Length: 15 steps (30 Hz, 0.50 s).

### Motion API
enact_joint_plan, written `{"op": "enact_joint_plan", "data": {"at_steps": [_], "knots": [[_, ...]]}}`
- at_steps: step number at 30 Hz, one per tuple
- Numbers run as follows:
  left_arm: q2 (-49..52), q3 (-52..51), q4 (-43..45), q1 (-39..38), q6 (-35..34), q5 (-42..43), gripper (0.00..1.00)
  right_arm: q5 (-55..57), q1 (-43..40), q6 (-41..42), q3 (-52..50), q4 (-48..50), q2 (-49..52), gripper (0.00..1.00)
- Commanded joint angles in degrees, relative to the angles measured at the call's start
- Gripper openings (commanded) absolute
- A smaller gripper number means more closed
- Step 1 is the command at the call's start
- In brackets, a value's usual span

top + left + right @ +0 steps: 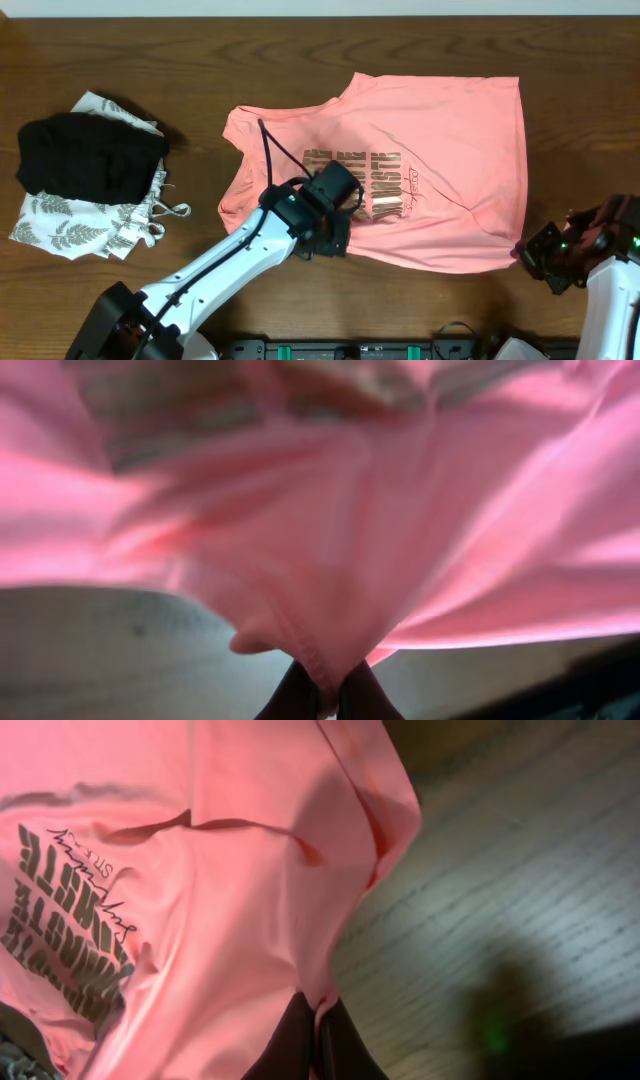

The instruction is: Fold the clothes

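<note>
Well left of the T-shirt (440,140) you have a black garment (90,155) lying on a white leaf-print one (70,225), both apart from it on the table (150,60). The T-shirt lies spread with its lettering up, and your left gripper (333,243) sits at its near hem, jaws pressed together on a pinch of pink fabric (the wrist view shows cloth bunched between the fingers (295,695)). At the T-shirt's near right corner your right gripper (524,253) pinches the hem too, fingers (290,1035) closed on the edge.
</note>
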Motion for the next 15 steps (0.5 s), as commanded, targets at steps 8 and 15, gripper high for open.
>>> {"op": "enact_joint_plan", "data": {"at_steps": [8,15], "knots": [[-0.3,0.8,8.5,5.1,12.5,-2.6,0.06,-5.2,0.5,-2.7,1.4,12.3,8.3,0.01],[-0.3,0.8,14.8,7.0,19.4,-2.6,0.07,-10.3,0.5,-3.2,1.4,25.0,10.8,0.01]]}}
